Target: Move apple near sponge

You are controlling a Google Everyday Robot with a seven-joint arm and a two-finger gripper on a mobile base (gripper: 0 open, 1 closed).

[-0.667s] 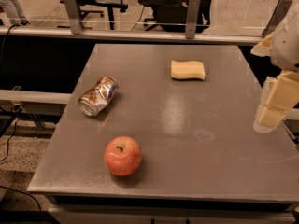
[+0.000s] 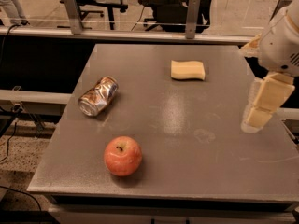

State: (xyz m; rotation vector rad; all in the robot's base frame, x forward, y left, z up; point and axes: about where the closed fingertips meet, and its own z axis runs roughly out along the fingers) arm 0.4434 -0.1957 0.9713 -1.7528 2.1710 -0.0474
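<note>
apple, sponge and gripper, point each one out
apple (image 2: 123,156): camera view, middle of its red skin
sponge (image 2: 188,70): camera view, middle of its top face
gripper (image 2: 253,119): camera view, its tip, far right

Your gripper (image 2: 253,119) hangs just above the right edge of the tabletop (image 2: 187,143), angled down and leftward. Your white arm (image 2: 282,41) rises beyond that same edge.

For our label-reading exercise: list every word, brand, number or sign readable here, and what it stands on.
None can be read.
The can shows no legible print; apple, sponge and table are plain.
The gripper, at the table's right edge, bears no marking.
</note>
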